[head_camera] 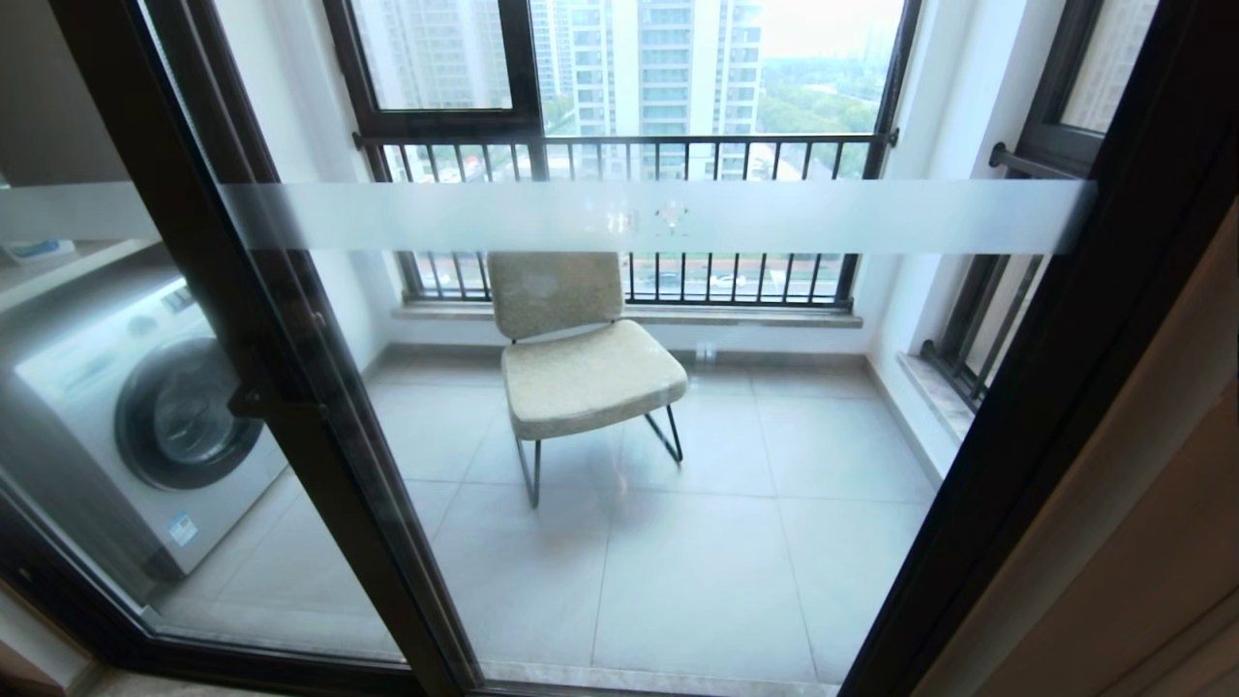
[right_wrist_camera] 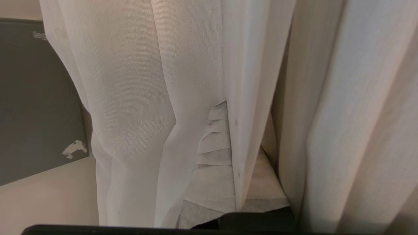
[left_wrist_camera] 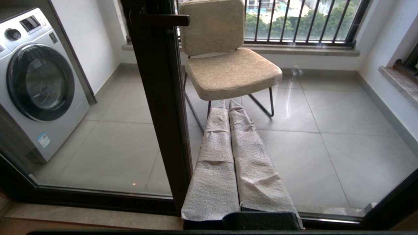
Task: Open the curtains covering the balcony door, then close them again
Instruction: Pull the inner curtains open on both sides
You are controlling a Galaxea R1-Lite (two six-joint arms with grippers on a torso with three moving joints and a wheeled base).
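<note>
The right pincer [right_wrist_camera: 233, 143] is nearest of all in its own wrist view, its 2 wrapped fingers pressed together with a fold of the thin white sheers [right_wrist_camera: 137, 98] caught between them; the fabric hangs across one finger and runs down in the seam between both. Just beside the sheers hang the heavier cream-beige drapes [right_wrist_camera: 343, 114], in deep pleats. Past the sheers a dark grey panel [right_wrist_camera: 32, 98] with a chipped patch shows against a pale wall.

The left pincer [left_wrist_camera: 228, 107] is fully closed with nothing in it, its 2 wrapped fingers lying side by side and pointing at the glass of the balcony door [left_wrist_camera: 156, 98], close to the black upright frame and below its black handle [left_wrist_camera: 166, 20].

In the head view the door stands uncovered: clear panes in thick black frames, crossed by a frosted white band [head_camera: 658, 215]. Only a beige edge of curtain [head_camera: 1142, 542] shows at the right.

Beyond the glass a beige cushioned chair [head_camera: 581, 368] stands on the grey tiled floor [head_camera: 755, 542], and a white washing machine [head_camera: 145, 426] sits at the left. Farthest off are black-framed windows with a barred railing [head_camera: 619, 155] and high-rise blocks outside.
</note>
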